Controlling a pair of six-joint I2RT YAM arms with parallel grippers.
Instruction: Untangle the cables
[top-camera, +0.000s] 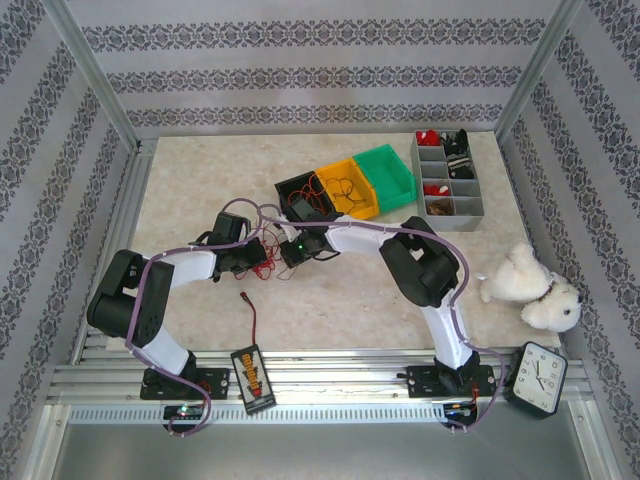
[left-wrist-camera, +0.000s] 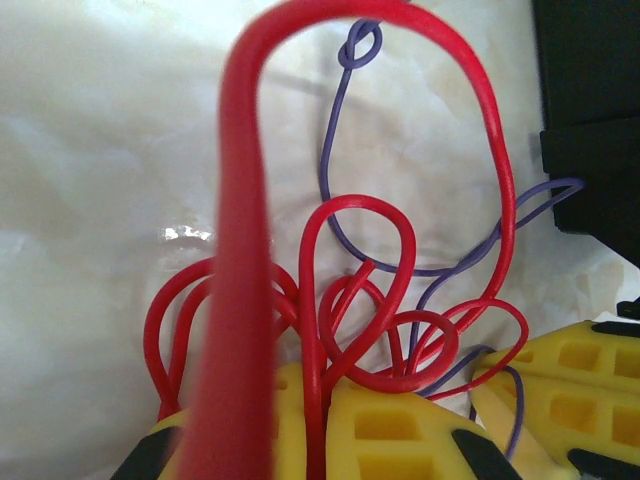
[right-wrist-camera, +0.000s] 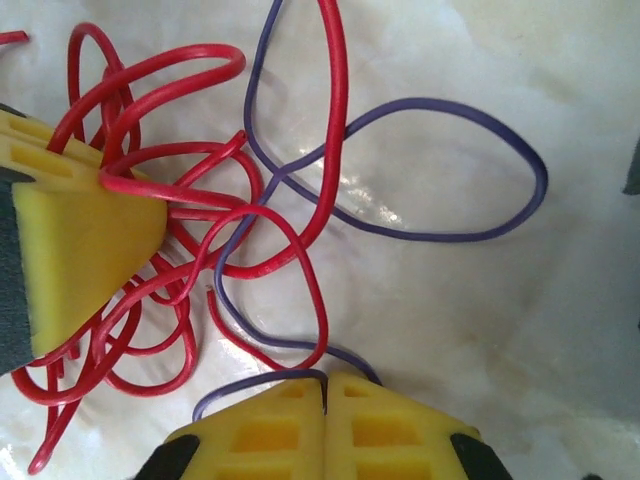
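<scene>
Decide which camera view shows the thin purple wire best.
Right wrist: the thin purple wire loops sharply over bare table. Left wrist shows a knotted stretch behind red wires. Top external: too small to tell.

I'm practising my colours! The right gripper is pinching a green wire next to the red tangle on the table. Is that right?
Not quite. The right gripper pinches a purple wire, not a green one. The right wrist view shows it running into the closed fingers, next to the red tangle on the table.
</scene>
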